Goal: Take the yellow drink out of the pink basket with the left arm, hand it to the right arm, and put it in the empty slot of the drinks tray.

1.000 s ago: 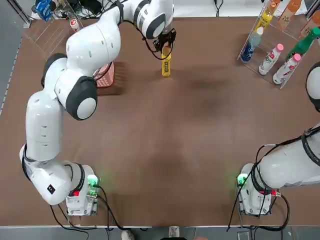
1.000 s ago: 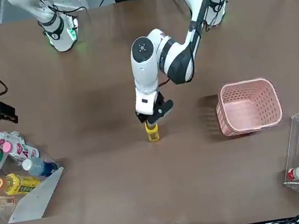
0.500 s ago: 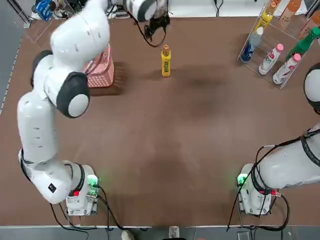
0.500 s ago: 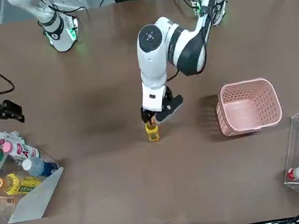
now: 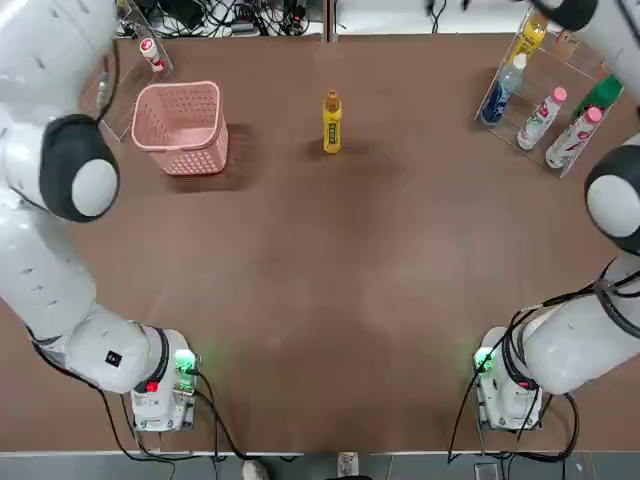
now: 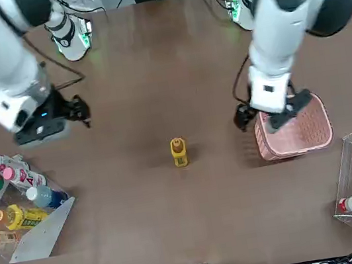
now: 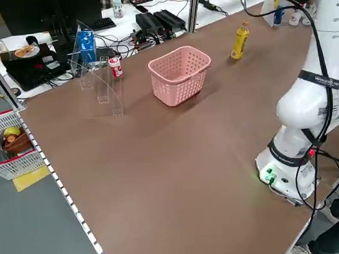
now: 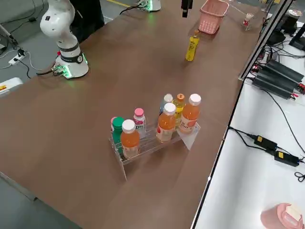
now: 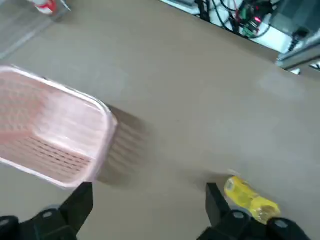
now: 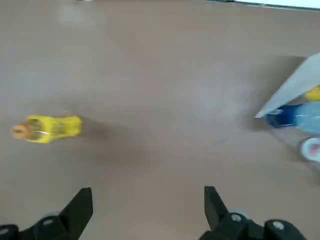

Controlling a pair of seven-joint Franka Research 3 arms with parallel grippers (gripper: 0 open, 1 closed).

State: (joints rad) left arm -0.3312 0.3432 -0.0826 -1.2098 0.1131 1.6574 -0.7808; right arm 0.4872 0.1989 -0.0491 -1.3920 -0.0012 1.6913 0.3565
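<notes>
You have both arm bases at the near edge of the brown desk (image 5: 330,300), each with a green light on. Farther in, the desk is bare up to the yellow drink (image 5: 332,122), which stands upright by itself near the far middle, touched by neither claw. It is out of the pink basket (image 5: 183,126), which sits well apart from it toward the left arm's side.

Your left claw (image 6: 272,114) hangs above the desk at the basket's inner wall, between basket and bottle in the front view, its fingers (image 9: 79,205) spread wide and pinching nothing. Your right claw (image 6: 71,110) hovers on the other side, between the bottle and the drinks tray (image 6: 42,237), and its fingers (image 10: 80,207) are likewise spread and empty.

The drinks tray stands at the far right corner, slanted, with blue, pink-capped white, green, yellow-labelled and orange bottles in its lanes; you cannot tell from these views which lane is free. In the far left corner, beyond the basket, a clear acrylic box (image 7: 101,85) holds one small red-and-white bottle (image 7: 116,67).
</notes>
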